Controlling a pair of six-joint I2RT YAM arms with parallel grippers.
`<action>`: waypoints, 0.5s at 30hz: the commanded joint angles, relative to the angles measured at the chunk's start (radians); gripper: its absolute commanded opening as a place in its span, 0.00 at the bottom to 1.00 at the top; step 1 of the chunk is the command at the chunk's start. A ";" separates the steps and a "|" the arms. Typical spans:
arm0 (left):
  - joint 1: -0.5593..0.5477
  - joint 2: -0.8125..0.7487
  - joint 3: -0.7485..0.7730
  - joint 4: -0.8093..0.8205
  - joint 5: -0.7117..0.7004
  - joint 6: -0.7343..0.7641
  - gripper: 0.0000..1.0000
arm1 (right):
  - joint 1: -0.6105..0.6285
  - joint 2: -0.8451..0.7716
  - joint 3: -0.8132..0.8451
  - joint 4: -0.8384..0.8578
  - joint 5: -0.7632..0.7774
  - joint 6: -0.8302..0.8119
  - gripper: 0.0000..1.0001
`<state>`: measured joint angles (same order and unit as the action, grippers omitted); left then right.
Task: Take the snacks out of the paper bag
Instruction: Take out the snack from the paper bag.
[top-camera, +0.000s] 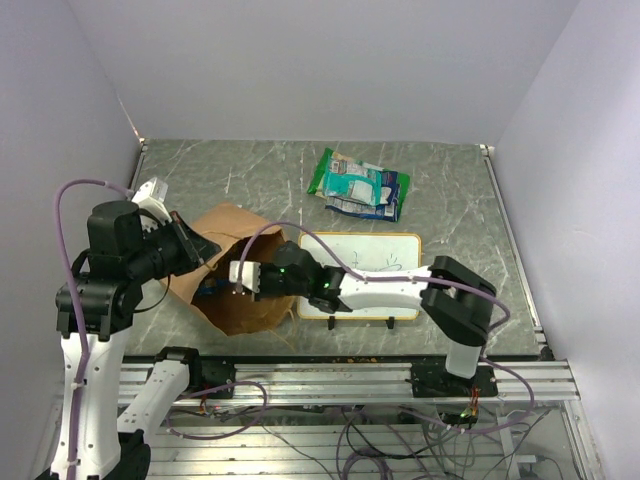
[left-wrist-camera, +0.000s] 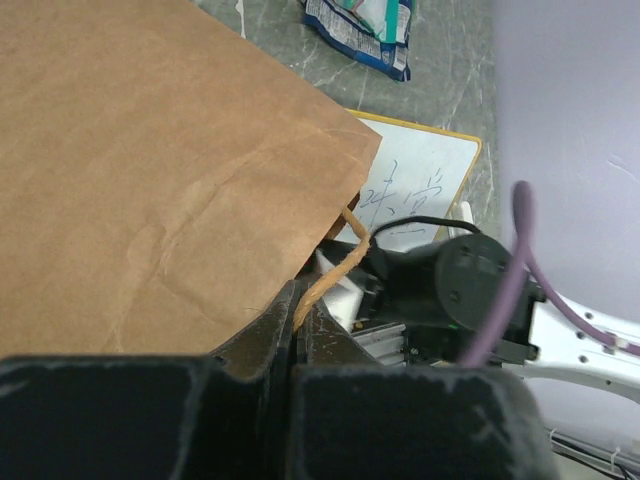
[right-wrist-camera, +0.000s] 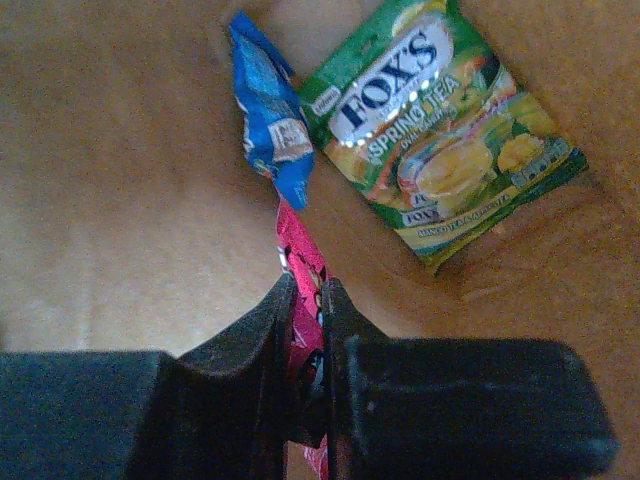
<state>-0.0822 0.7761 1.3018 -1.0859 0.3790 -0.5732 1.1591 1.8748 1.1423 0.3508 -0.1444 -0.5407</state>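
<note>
The brown paper bag (top-camera: 250, 308) lies on the table with its mouth held up. My left gripper (left-wrist-camera: 297, 305) is shut on its twisted string handle (left-wrist-camera: 338, 270) and shows in the top view too (top-camera: 208, 250). My right arm (top-camera: 300, 280) reaches into the bag's mouth, so its fingers are hidden from above. Inside the bag, my right gripper (right-wrist-camera: 308, 290) is shut on a red snack packet (right-wrist-camera: 300, 250). Beyond it lie a green FOX'S packet (right-wrist-camera: 440, 130) and a blue packet (right-wrist-camera: 272, 120). Several more snacks (top-camera: 360, 185) lie outside on the far table.
A framed whiteboard (top-camera: 375, 258) lies flat under my right arm, right of the bag. The marble table (top-camera: 230, 175) is walled at the left, back and right. Cables hang by the arm bases at the near edge.
</note>
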 joint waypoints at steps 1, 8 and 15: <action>0.009 0.001 -0.006 0.065 -0.024 -0.015 0.07 | -0.001 -0.120 -0.048 0.031 -0.137 0.137 0.00; 0.009 0.010 -0.017 0.093 -0.034 -0.022 0.07 | -0.009 -0.334 -0.193 0.108 -0.153 0.419 0.00; 0.009 0.030 -0.023 0.097 -0.038 -0.014 0.07 | -0.019 -0.486 -0.085 -0.127 0.023 0.563 0.00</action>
<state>-0.0822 0.7929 1.2854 -1.0210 0.3611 -0.5884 1.1461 1.4590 0.9588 0.3511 -0.2329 -0.1028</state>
